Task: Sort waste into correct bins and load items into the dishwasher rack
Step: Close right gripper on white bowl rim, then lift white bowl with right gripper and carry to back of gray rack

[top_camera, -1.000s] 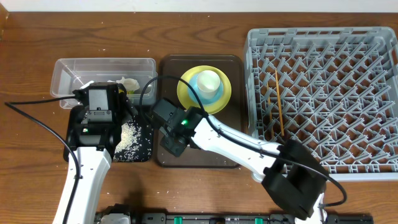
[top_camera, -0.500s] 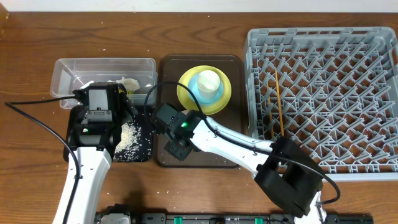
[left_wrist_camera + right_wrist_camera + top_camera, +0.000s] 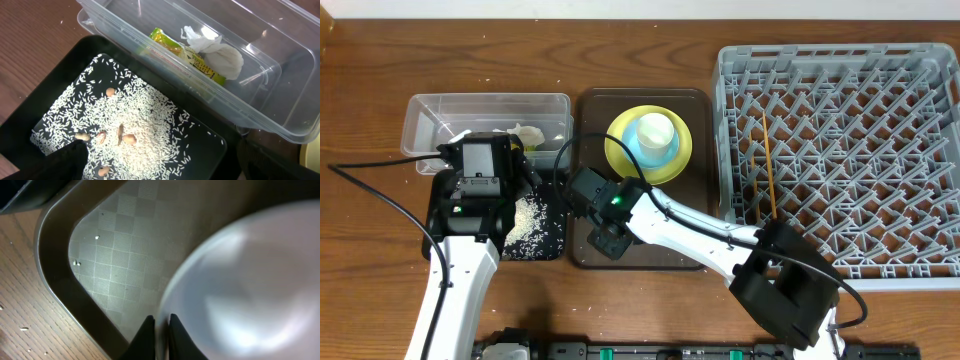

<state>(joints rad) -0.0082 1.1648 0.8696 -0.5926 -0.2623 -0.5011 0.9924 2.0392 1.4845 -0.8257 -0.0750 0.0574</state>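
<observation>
While the left gripper (image 3: pixel 165 169) hangs spread wide over the rice (image 3: pixel 130 125) in the black tray (image 3: pixel 52 87), the right gripper (image 3: pixel 160 322) pinches the rim of what seems to be the pale bowl (image 3: pixel 240 290), blurred at this range, on the brown tray (image 3: pixel 127 250). The wrapper (image 3: pixel 182 50) and tissue (image 3: pixel 217 52) lie in the tub (image 3: pixel 282 102). A chopstick (image 3: pixel 768 165) rests in the rack (image 3: pixel 724 130).

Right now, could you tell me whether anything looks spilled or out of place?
Yes: a few rice grains lie astray, outside the black tray. Some are on the brown tray near its corner, others on the table just beside it.
</observation>
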